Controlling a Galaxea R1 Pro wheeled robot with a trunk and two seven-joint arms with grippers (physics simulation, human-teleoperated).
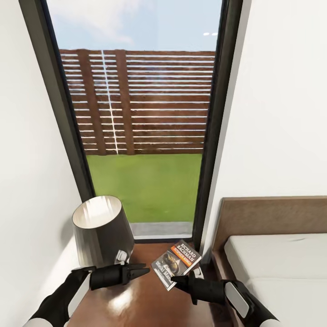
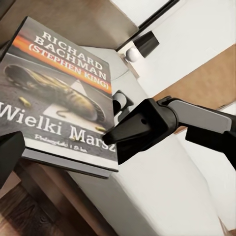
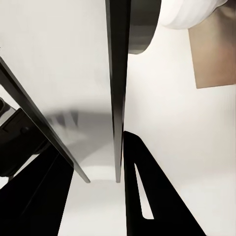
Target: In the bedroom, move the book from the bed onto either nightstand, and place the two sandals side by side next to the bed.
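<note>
Glossy reddish-brown wood forms the nightstand (image 1: pixel 136 299) top below both hands. The right hand (image 1: pixel 175 281) grips the near edge of the book (image 1: pixel 177 263), its fingers closed narrow on the paperback, which is tilted above the nightstand top; the left wrist view shows the cover (image 2: pixel 59 93) with the right hand's fingertips (image 2: pixel 115 137) at its edge. The left hand (image 1: pixel 144 271) is just beside the book, apart from it, fingers spread open with nothing between them. A grey lamp (image 1: pixel 102 229) stands immediately behind the left hand. The bed (image 1: pixel 281 263) lies beside the right hand, its tan headboard (image 1: pixel 272 213) against the white wall.
</note>
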